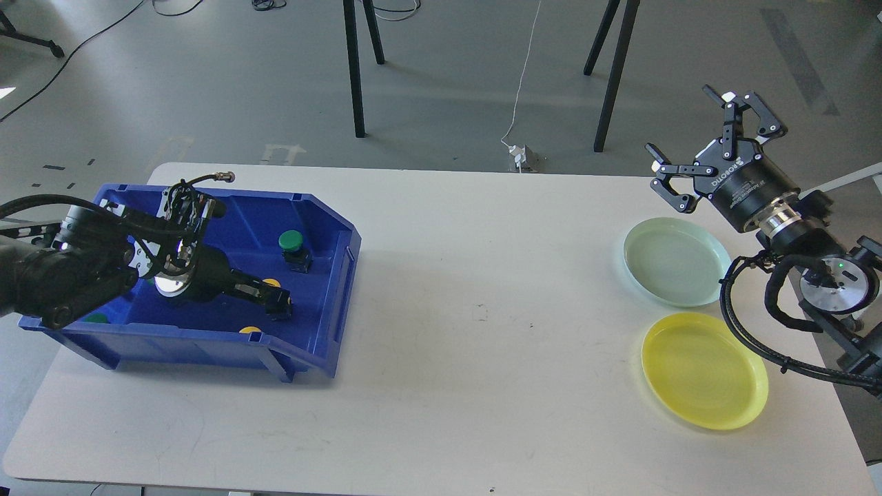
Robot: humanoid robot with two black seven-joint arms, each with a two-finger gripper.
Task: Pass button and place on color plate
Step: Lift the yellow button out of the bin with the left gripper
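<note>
Table (pixel 441 331): white top filling most of the head view, bearing a bin at 9 o'clock and two plates at 3 to 4 o'clock.
Blue bin (pixel 324 310): open-fronted plastic tray, the largest container; its open lip faces 4 o'clock. Inside lie several buttons and the far end of the left arm.
Yellow plate (pixel 704 372): round, shallow, at 4 o'clock near the table's right edge; nothing lies on it.
Pale green plate (pixel 675 260): round, shallow, at 3 o'clock, just beyond the yellow plate and close beside it; nothing lies on it.
Green button (pixel 292 246): round green cap on a black block body, standing upright on the bin floor toward the back wall, apart from the gripper.
Yellow buttons: one cap (pixel 271 282) shows just behind the gripper's fingers, another (pixel 249 330) peeks up at the bin's front wall; both mostly hidden.
Other green cap (pixel 96 318): partly visible under the left arm at the bin's near left corner.
Left gripper (pixel 278 302): reaches low into the bin, pointing toward 4 o'clock, its dark tip down at the floor; its fingers are closed on a yellow button.
Right gripper (pixel 696 148): raised off the table beyond the pale green plate, pointing toward 10 o'clock, fingers spread wide with nothing between them.
</note>
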